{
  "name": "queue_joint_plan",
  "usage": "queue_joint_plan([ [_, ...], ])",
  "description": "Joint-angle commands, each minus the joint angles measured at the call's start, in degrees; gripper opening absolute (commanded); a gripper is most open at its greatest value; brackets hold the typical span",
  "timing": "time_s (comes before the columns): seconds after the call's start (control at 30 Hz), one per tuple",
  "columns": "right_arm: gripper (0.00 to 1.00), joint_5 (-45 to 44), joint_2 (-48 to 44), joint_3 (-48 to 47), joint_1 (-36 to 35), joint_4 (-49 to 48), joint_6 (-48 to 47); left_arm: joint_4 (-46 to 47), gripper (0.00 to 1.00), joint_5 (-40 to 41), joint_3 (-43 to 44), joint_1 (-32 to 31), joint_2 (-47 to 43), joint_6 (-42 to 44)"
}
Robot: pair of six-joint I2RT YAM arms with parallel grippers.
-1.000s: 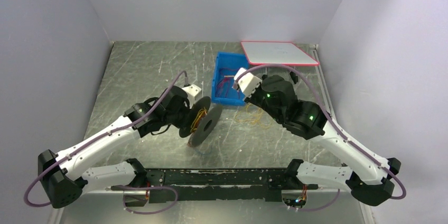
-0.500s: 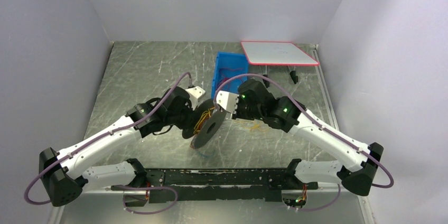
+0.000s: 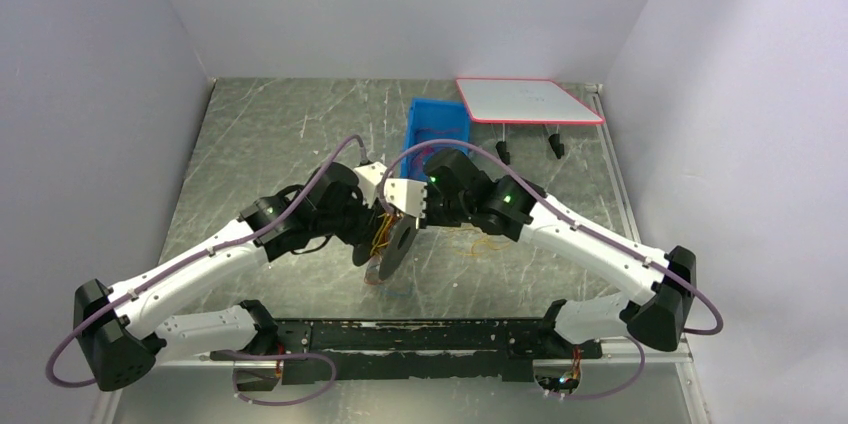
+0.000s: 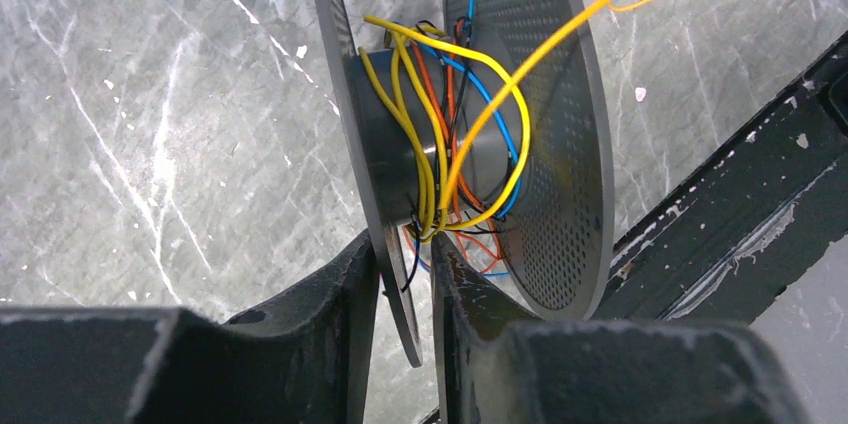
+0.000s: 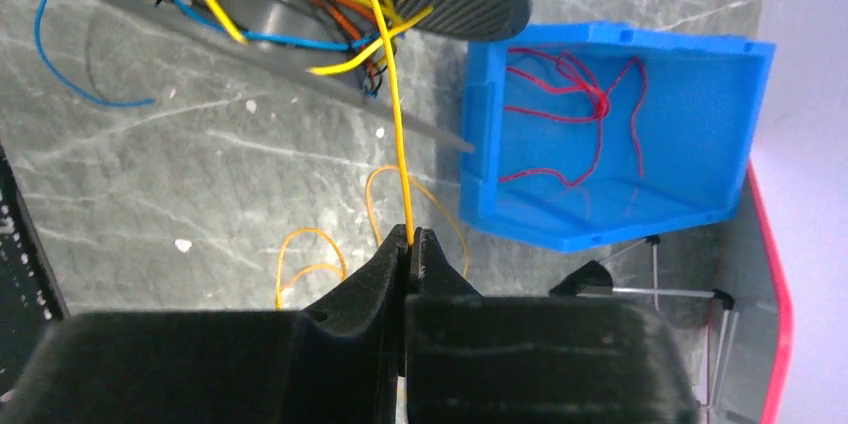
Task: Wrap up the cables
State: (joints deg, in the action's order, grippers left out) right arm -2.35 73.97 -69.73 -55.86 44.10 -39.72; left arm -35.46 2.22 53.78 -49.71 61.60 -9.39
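Note:
A dark grey spool (image 3: 398, 244) stands tilted on edge at mid-table; yellow, orange, blue and black cables (image 4: 440, 134) loop round its hub (image 4: 385, 144). My left gripper (image 4: 403, 244) straddles the spool's near flange (image 4: 400, 294), jaws parted, with a gap showing between the flange and the right finger. My right gripper (image 5: 410, 236) is shut on a yellow cable (image 5: 390, 94) that runs taut up to the spool. In the top view the right gripper (image 3: 400, 212) sits right beside the spool, close to the left gripper (image 3: 372, 234).
A blue bin (image 5: 700, 94) behind the spool holds red cables (image 5: 580, 94). Loose orange-yellow loops (image 5: 300, 244) and a blue wire (image 5: 60, 74) lie on the table. A red-edged white board (image 3: 525, 101) stands at the back right. A black rail (image 3: 420, 336) runs along the near edge.
My right arm swung left from the bin to the spool, bringing the yellow cable across. The left jaws eased apart around the flange. The spool tipped slightly.

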Motion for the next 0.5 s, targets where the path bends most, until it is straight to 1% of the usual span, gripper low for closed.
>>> queue_joint_plan([
  [0.0,0.00,0.00,1.54,-2.95,-0.46,-3.62,-1.40,2.23,0.31,-2.71,-0.67,-0.40,-1.13,0.58],
  [0.17,0.00,-1.23,3.72,-4.22,-0.79,-3.93,-2.79,2.50,0.34,-3.32,-0.78,-0.40,-1.18,0.69],
  [0.47,0.00,-0.54,5.46,-4.14,-1.40,-3.73,-7.97,3.38,0.41,-4.73,-1.04,-0.38,-1.74,0.77],
])
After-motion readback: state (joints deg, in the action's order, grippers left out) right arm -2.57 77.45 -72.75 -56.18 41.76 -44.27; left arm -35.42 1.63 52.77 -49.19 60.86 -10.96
